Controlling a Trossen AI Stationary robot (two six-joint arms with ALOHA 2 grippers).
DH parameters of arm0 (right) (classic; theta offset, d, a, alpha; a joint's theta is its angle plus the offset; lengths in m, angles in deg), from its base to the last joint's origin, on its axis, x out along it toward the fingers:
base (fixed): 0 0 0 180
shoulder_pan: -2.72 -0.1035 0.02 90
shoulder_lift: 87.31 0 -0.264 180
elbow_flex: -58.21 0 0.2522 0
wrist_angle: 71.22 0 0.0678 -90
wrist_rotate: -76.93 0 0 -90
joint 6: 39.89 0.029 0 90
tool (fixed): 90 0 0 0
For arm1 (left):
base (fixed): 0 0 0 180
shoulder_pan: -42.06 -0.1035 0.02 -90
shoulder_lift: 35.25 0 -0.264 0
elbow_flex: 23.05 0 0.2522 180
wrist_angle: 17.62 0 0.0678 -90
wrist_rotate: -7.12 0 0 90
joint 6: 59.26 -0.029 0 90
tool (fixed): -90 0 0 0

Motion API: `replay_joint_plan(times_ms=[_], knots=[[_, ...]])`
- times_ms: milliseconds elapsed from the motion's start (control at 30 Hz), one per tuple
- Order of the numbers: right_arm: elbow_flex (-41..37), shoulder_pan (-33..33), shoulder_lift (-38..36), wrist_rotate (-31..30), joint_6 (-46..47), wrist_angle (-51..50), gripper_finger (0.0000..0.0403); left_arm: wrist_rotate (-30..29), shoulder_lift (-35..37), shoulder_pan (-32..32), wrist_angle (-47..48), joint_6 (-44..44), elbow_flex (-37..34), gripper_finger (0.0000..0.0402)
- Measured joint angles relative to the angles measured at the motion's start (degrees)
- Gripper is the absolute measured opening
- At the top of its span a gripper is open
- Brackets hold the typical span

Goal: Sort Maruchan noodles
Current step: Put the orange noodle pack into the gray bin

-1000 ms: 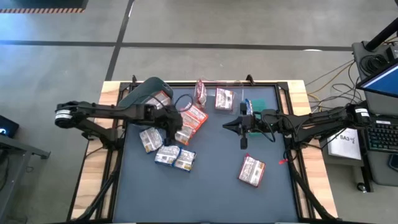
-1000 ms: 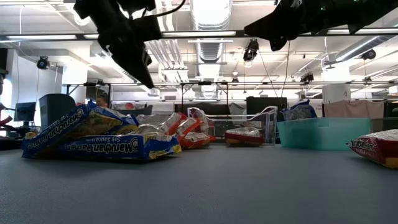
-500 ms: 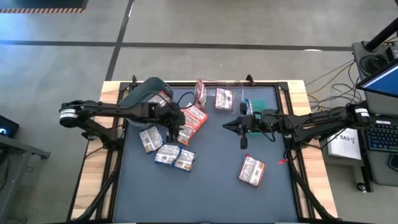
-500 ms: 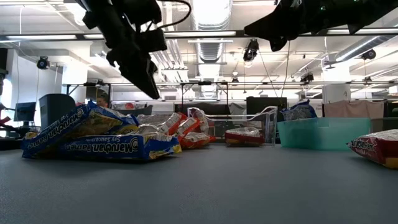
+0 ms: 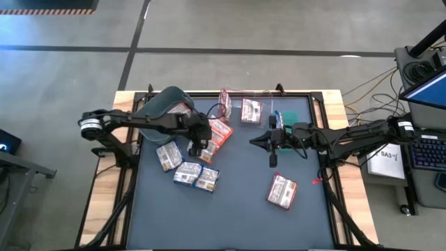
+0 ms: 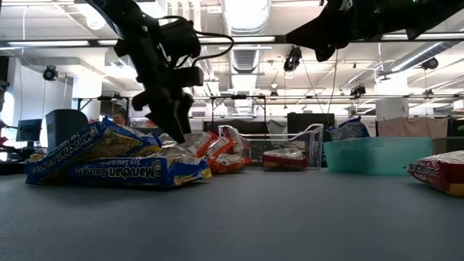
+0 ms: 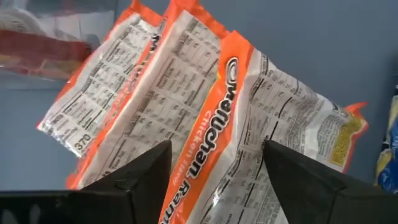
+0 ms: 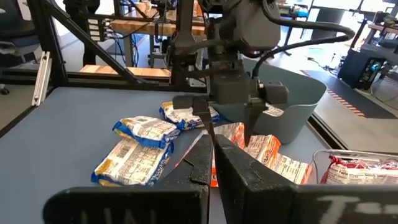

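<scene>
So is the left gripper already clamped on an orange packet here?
No. The left gripper stands open above the orange Maruchan packets, its fingers spread to either side of one, not closed on it.

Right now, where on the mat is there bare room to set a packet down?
The near strip of the mat is bare, below the blue packets and beside the lone maroon packet. The middle, between left gripper and right gripper, is free too. It is crowded around the orange packets by the grey bin.
</scene>
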Motion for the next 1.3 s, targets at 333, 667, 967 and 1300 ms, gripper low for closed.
replay_joint_plan(times_ms=[333,667,967,1300], knots=[[-0.02,0.1,0.0,0.0,0.04,0.05,0.0009,3.18,-1.31,0.1,0.94,0.4,0.06,0.0218],[-0.02,0.1,0.0,0.0,0.42,0.04,0.0009,3.6,-0.7,0.36,3.18,1.91,0.69,0.0073],[-0.02,0.1,0.0,0.0,0.52,0.06,0.0009,3.18,-0.2,0.77,8.78,3.58,4.15,0.0007],[-0.02,0.1,0.0,0.0,0.63,0.06,0.0009,3.12,2.7,3.64,9.91,4.02,5.58,0.0001]])
